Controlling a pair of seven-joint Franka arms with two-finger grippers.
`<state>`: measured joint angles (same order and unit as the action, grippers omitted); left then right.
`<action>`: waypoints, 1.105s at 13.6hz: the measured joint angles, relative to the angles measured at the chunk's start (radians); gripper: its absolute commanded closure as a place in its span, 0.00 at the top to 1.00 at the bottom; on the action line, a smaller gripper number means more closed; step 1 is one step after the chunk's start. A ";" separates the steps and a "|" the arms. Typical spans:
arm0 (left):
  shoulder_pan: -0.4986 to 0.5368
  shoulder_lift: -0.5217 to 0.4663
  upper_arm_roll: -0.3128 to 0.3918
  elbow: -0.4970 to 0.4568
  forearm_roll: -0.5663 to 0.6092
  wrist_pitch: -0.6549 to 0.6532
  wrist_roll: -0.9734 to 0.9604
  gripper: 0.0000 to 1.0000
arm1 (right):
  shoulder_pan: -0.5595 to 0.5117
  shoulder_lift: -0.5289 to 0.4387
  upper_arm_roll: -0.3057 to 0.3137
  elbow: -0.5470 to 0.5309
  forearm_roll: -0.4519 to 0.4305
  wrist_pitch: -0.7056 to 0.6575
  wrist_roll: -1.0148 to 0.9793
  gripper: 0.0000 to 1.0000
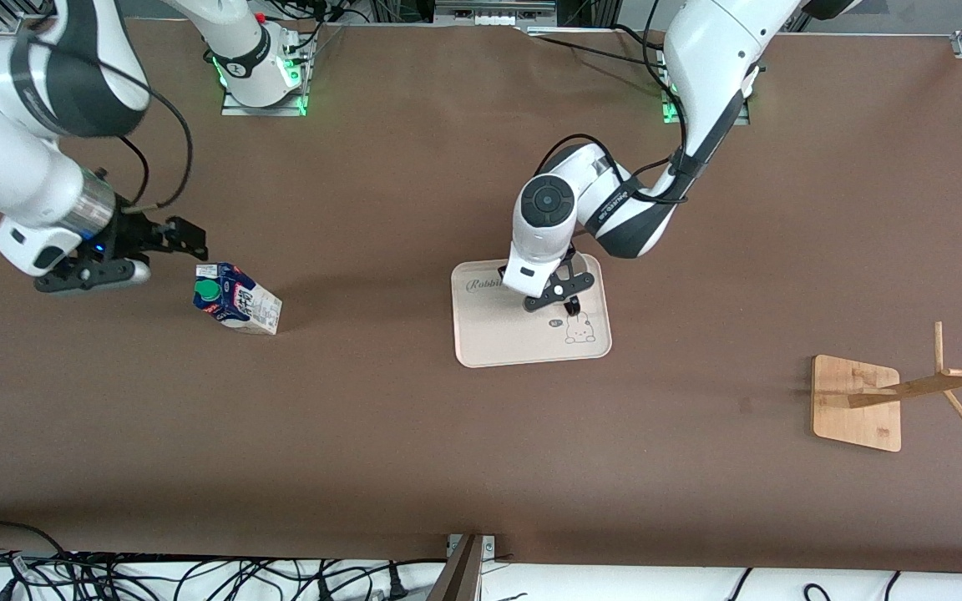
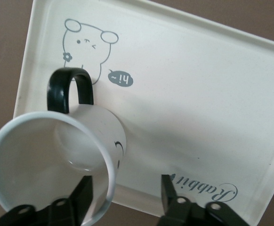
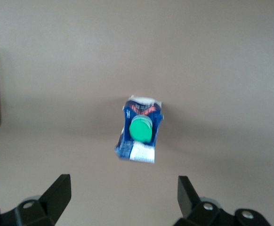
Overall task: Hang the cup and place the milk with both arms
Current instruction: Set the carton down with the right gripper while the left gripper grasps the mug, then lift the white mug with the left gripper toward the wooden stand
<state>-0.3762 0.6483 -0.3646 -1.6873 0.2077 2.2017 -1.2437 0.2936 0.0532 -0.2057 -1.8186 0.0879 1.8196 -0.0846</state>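
Read the front view as a clock face, twelve at the robots' bases and the tray at the hub. The brown counter (image 1: 414, 434) fills nearly the whole view. The left arm (image 1: 698, 75) comes down from one o'clock and bends over the tray. The right arm (image 1: 22, 167) enters from ten o'clock and ends short of the milk.

A wooden rack (image 1: 857, 405) with slanting pegs stands on its square base at about four o'clock, well apart from everything else. The cream tray (image 1: 489, 334), printed with a rabbit and lettering, lies flat at the hub.

The milk (image 1: 236, 299) sits on the bare counter at nine o'clock from the tray, green cap uppermost.

The cup (image 2: 43, 155) sits on the tray toward its two o'clock part, with its mouth open toward the left gripper. Its black handle (image 2: 68, 87) points at the rabbit drawing.

The left gripper (image 2: 125, 183) is low over the cup, half-spread. One finger is inside the mouth and the other outside the wall, and a gap shows beside the outer finger.

The right gripper (image 3: 123, 181) hangs over the counter on the milk's ten o'clock side. It is spread wide and holds nothing.
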 measured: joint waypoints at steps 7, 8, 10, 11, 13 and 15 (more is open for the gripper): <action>0.006 -0.013 0.006 0.055 0.015 -0.027 -0.007 0.00 | 0.001 -0.010 -0.001 0.220 -0.049 -0.229 0.000 1.00; 0.010 -0.029 0.009 0.073 0.017 -0.070 -0.007 0.00 | 0.001 -0.004 -0.001 0.224 -0.058 -0.229 0.000 1.00; 0.037 -0.075 0.012 0.147 0.025 -0.235 0.037 0.00 | 0.000 0.007 -0.008 0.229 -0.063 -0.229 0.001 1.00; 0.058 -0.096 0.012 0.207 0.025 -0.346 0.087 0.00 | -0.001 0.009 -0.012 0.237 -0.066 -0.229 0.001 1.00; 0.099 -0.127 0.019 0.327 0.034 -0.541 0.183 0.00 | 0.000 0.009 -0.015 0.259 -0.084 -0.233 0.001 1.00; 0.144 -0.140 0.032 0.387 0.079 -0.628 0.307 0.00 | 0.003 0.009 -0.015 0.270 -0.086 -0.238 0.000 1.00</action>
<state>-0.2327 0.5082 -0.3327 -1.2998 0.2871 1.5740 -0.9372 0.2964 0.0621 -0.2203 -1.5486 0.0022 1.5813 -0.0843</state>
